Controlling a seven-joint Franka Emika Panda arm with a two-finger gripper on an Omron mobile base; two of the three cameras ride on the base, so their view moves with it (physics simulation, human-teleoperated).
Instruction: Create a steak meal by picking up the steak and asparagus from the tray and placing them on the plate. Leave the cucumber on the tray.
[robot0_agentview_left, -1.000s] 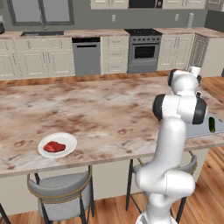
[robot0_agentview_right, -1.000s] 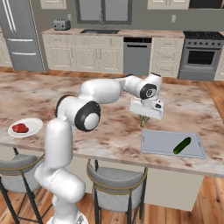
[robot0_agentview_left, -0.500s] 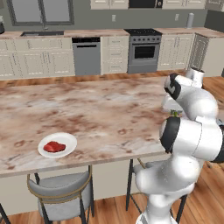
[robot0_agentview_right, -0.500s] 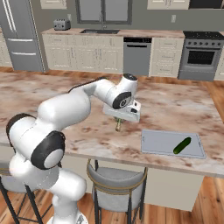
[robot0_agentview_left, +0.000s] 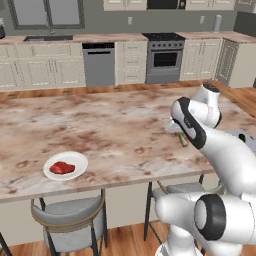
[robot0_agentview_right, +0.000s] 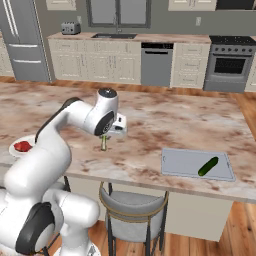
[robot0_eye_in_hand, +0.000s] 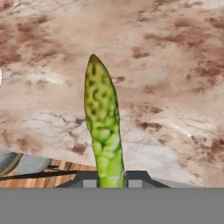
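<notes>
Tool (robot0_agentview_right: 105, 141) clamped on asparagus (robot0_eye_in_hand: 103, 131), mid-tabletop; steak (robot0_agentview_left: 62, 167) plated; next, carry to plate (robot0_agentview_left: 79, 161) near front edge.

We are looking at a glossy white arm (robot0_agentview_right: 60, 135) built of rounded, bulbous segments, with dark grey bands showing at its joints and a pale boxy hand (robot0_agentview_right: 116, 127) capping the wrist.
</notes>
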